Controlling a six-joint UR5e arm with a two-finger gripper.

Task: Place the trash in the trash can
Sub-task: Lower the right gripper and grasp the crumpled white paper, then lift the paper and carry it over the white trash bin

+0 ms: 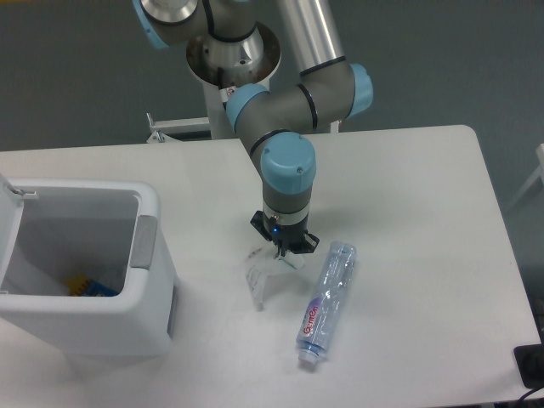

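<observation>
Hanging nose-down over the tabletop (408, 187), the gripper (282, 247) has its fingers drawn close together on the upper edge of the wrapper (265, 274), and appears to pinch it, though the contact itself is too small to confirm. That crumpled clear-and-white piece lies directly beneath and slightly to the camera's left of the fingers, trailing down toward the near edge, its long axis running roughly from the fingers toward the front of the tabletop. Just beside it, on the camera's right, lies the bottle (327, 302), flat on its side, apart from the gripper; its long axis runs diagonally, white cap pointing toward the near edge and base toward the far right. Well apart on the camera's left stands the trash can (149, 255), lid open. Judged from this layout, the coming move requires a lift and then travel leftward to that opening.
</observation>
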